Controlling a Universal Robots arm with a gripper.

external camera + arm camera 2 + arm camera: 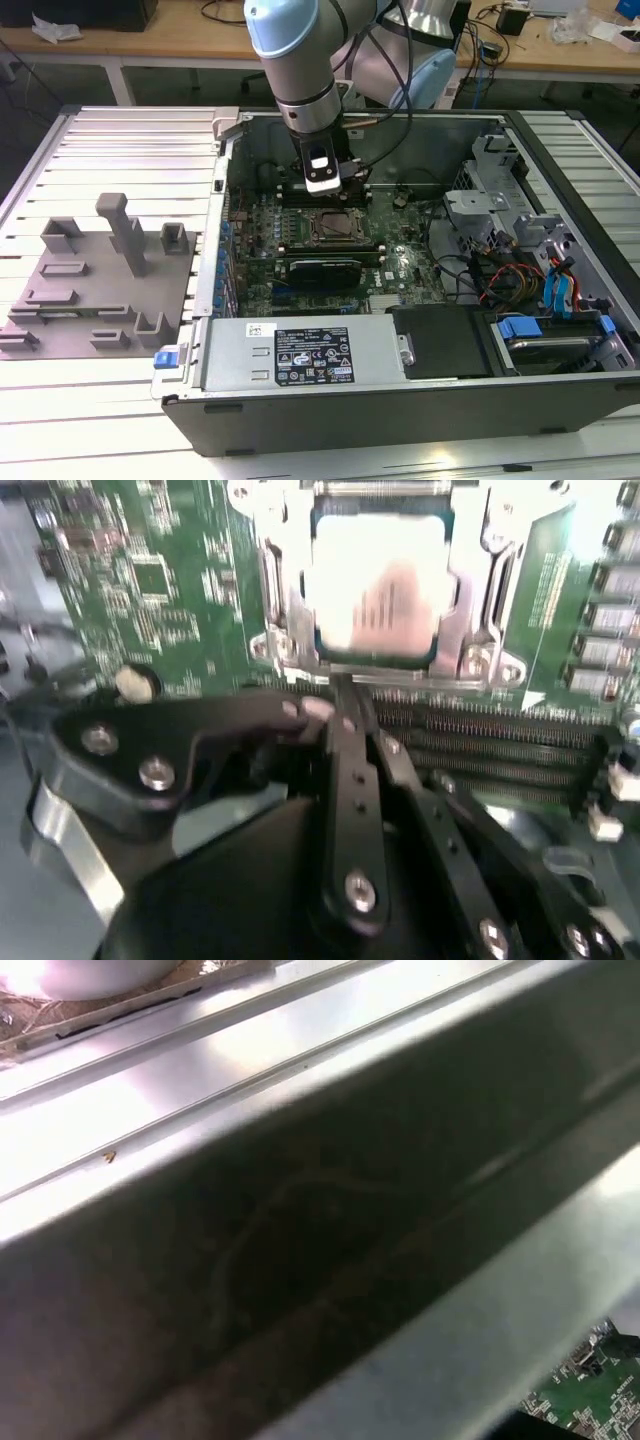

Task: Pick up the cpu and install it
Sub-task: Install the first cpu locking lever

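An open dark-grey metal computer case (420, 400) is lying on its side on a ribbed, light-grey metal worktop (130, 150), exposing a green motherboard (330, 250) with a square socket framed in bright metal (335, 228) near its middle. The pale-blue and silver robot arm (290, 50) is reaching down into the case, and its black hand (325, 180) is hanging just above the board, at the far edge of the socket in the exterior view. The cpu, a small flat square chip with a silvery-white metal top (378, 590), is sitting inside the socket frame (470, 630), seen most clearly in the second wrist view, where the black fingers (350, 780) are standing together with their tips closed on nothing, just beside the near edge of the frame; whether they are touching the frame cannot be told. Black memory slots (490, 750) are running beside the socket in that view. On the exterior view's left, a grey plastic tray with upright posts and shallow recesses (100, 290) is resting on the worktop, well apart from the hand. In the first wrist view, a sheet-metal wall of the case (300, 1240) is lying close to the camera, with a corner of green board (590, 1395) beyond it.
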